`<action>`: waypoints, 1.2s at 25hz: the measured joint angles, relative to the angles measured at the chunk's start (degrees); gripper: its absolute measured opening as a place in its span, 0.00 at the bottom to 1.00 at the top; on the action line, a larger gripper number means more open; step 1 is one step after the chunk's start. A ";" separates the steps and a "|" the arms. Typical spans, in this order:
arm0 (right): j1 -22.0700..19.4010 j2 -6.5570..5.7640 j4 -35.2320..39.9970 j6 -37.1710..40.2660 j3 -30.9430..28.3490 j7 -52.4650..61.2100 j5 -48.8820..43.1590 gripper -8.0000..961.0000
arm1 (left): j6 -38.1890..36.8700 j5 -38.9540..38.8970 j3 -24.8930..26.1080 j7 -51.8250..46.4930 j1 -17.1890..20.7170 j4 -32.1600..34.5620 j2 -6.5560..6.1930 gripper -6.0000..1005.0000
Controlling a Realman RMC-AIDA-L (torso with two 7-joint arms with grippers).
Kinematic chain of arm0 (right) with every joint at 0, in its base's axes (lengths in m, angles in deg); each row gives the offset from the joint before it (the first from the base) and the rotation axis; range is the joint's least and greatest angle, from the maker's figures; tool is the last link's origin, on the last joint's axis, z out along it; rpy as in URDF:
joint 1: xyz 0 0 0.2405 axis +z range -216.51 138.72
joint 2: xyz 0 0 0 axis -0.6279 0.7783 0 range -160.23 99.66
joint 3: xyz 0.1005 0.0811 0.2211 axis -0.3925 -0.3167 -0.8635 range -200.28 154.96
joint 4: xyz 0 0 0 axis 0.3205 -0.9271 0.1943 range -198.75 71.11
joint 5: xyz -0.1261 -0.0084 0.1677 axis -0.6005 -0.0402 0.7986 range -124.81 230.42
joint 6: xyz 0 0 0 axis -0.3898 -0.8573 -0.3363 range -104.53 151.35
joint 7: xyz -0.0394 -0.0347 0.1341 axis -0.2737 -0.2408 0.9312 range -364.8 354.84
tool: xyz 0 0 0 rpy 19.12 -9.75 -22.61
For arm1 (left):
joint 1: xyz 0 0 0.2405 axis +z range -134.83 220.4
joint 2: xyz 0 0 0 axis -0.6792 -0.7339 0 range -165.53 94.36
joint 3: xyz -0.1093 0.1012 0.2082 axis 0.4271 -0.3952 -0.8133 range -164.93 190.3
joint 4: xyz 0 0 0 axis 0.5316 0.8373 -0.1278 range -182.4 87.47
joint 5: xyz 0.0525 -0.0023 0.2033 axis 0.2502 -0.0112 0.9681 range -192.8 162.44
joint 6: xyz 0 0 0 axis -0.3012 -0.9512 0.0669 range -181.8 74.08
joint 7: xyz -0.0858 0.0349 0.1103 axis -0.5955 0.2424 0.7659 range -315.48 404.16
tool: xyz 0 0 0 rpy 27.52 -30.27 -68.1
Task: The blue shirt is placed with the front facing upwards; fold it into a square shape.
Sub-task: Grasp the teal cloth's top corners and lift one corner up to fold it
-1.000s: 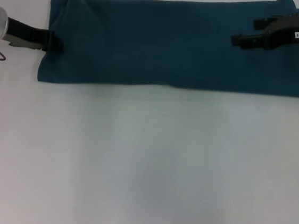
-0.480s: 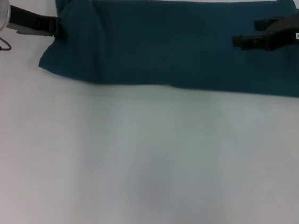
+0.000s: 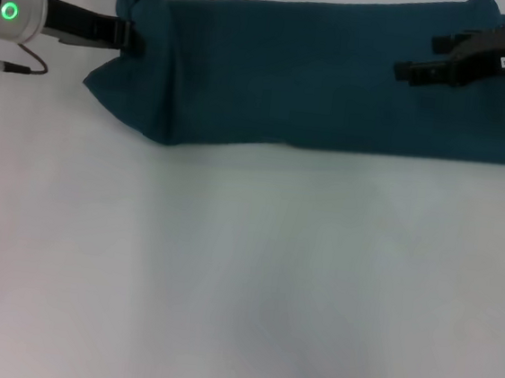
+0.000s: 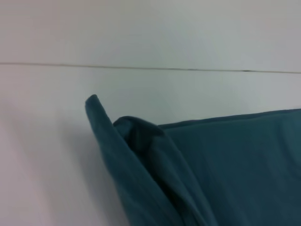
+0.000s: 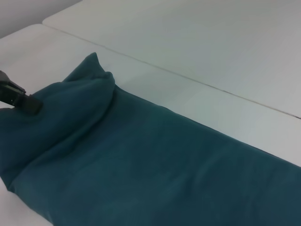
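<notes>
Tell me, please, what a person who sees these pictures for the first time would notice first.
The blue shirt, folded into a long band, lies across the far side of the white table. The left gripper pinches the shirt's left end and lifts it into a bunched peak. The right gripper hovers open over the cloth near the right end.

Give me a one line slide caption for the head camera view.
Left gripper lifts the left end of the folded blue shirt off the white table while the right gripper hovers over its right end.
</notes>
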 joint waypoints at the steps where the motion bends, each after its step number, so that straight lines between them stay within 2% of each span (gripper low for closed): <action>1: 0.04 0.03 0.00 0.00 0.01 0.00 0.00 0.89 | -0.08 -0.01 -0.12 0.10 -0.23 -0.02 0.17 0.02; 7: 0.10 0.12 0.00 -0.32 -0.03 -0.02 0.13 0.89 | -0.56 -0.06 -1.46 0.30 -1.10 -1.05 1.25 0.02; 12: -0.34 0.63 0.27 -1.06 -0.59 -0.84 1.60 0.89 | -2.78 -0.06 -1.48 0.01 -0.40 -4.29 1.76 0.02; 19: -3.74 1.44 -0.82 -5.77 -0.74 -5.54 12.53 0.89 | -7.05 -0.40 -0.92 -0.26 1.66 -10.01 2.68 0.02; 25: -7.51 1.78 -8.16 -9.13 -0.96 -18.48 26.77 0.67 | -9.50 -4.18 -1.01 0.29 3.59 -12.72 2.89 0.02; 27: -8.01 1.74 -14.18 -10.04 -1.02 -27.77 34.08 0.59 | -10.13 -4.72 -0.98 0.24 4.06 -14.27 2.96 0.02; 30: -7.79 1.71 -18.29 -11.13 -1.06 -34.01 38.36 0.47 | -10.82 -5.31 -0.90 0.23 3.90 -14.79 2.96 0.02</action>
